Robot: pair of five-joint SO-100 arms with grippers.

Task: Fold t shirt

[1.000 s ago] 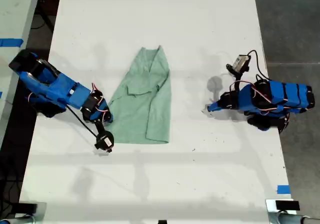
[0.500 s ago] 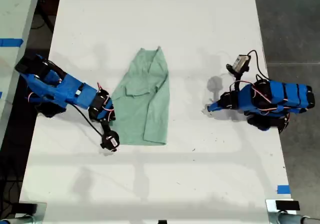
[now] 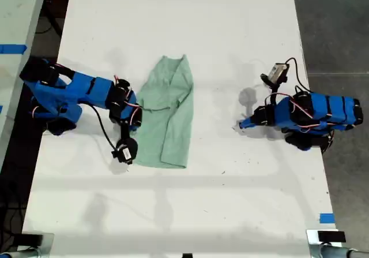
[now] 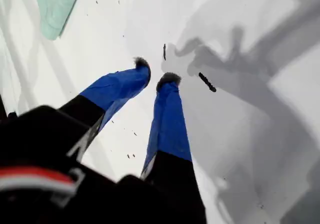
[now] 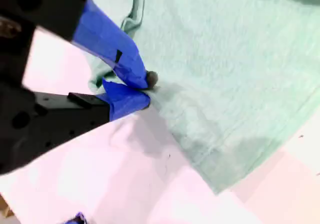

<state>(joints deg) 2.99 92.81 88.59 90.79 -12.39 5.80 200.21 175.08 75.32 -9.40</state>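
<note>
The t shirt [image 3: 167, 116] lies mid-table, its long axis running from about 12 to 6 o'clock in the exterior view. My second gripper [image 5: 145, 91] pinches the shirt's edge on the exterior view's left, fingers pressed together on the cloth. The open fold direction is toward 3 o'clock, across the shirt itself. My first gripper [image 4: 154, 73], fingers slightly spread and holding nothing, rests well apart at 3 o'clock.
</note>
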